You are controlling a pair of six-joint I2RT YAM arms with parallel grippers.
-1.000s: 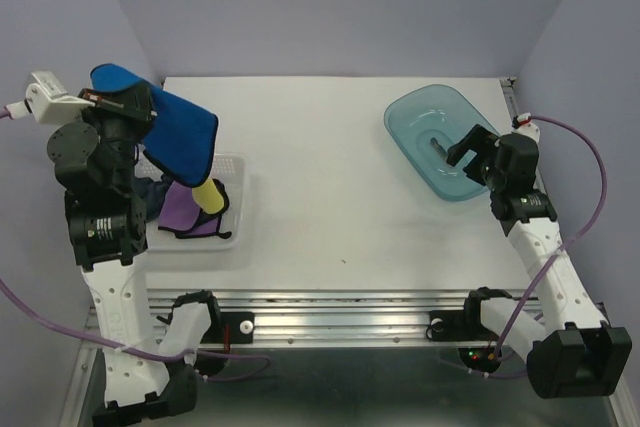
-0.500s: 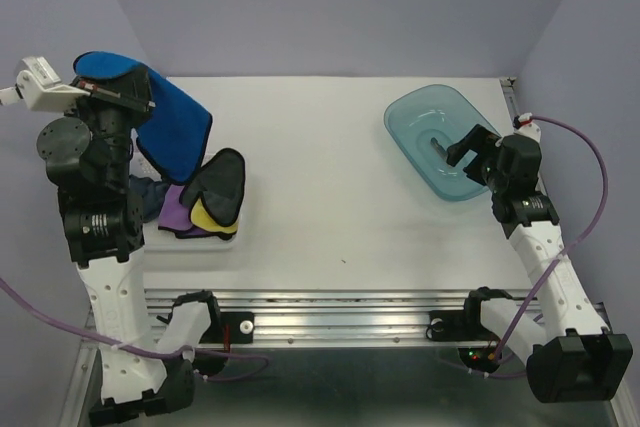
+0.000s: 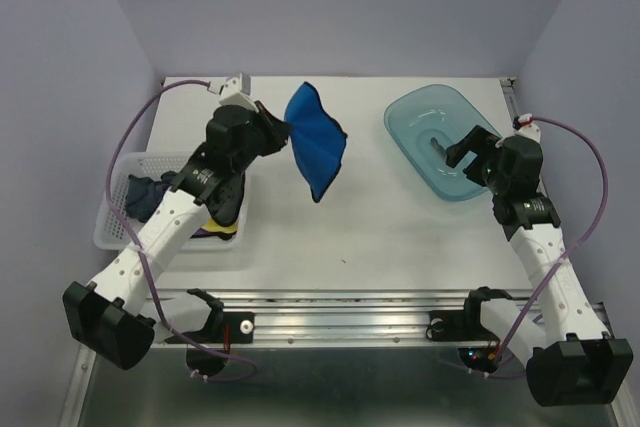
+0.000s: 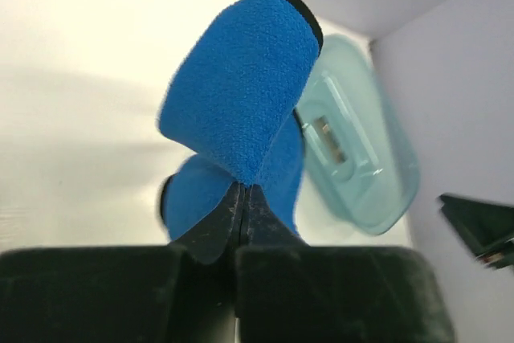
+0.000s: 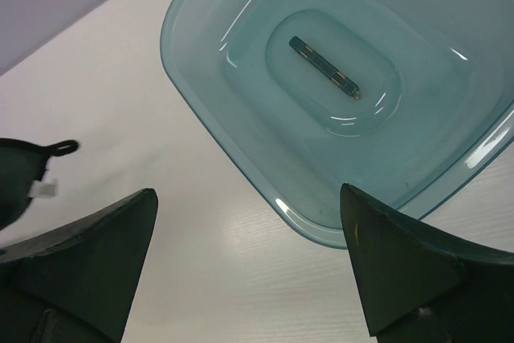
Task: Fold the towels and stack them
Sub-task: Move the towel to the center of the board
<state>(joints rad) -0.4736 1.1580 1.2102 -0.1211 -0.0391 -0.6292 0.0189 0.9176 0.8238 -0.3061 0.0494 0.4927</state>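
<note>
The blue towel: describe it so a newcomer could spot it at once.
Over the white table, between the mesh basket and the teal tray, the left gripper holds the bright blue towel up in the air. It alone is lifted; the other cloths lie bunched in the basket.

The bright blue towel (image 3: 316,147) hangs crumpled midair; navy towel (image 3: 146,191) lies bunched.
</note>
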